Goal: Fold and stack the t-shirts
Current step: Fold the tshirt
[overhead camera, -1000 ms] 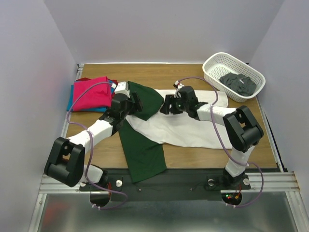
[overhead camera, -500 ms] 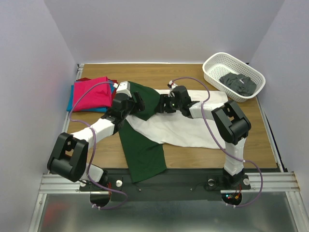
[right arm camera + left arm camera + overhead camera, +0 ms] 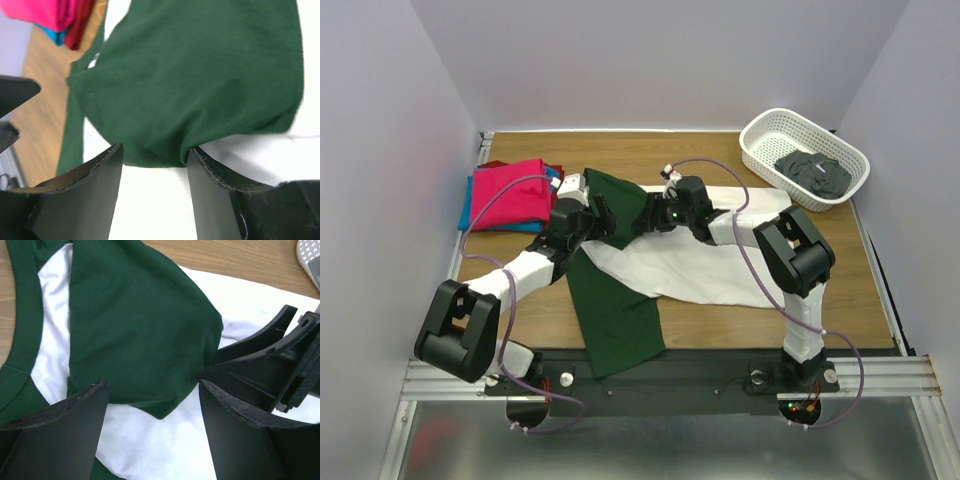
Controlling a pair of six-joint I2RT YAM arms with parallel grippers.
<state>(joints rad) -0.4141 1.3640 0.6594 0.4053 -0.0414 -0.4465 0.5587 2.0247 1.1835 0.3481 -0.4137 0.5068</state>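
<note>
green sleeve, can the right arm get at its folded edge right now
Likely yes: the right pincer straddles the edge of the green sleeve, jaws apart, only cloth between them.

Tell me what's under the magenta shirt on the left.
A blue shirt and a dark red one peek out beneath the magenta shirt; the rest of both is covered.

Tight in the middle: 2 arms converge over the green sleeve (image 3: 623, 198), with the right gripper (image 3: 657, 215) just beside the left gripper (image 3: 603, 213) and barely a gap between them. The folded stack (image 3: 510, 193) blocks the far left and the basket (image 3: 767, 128) the far right. Between those 2, the table (image 3: 660, 150) shows a bare strip along its far edge, open for passing.
</note>
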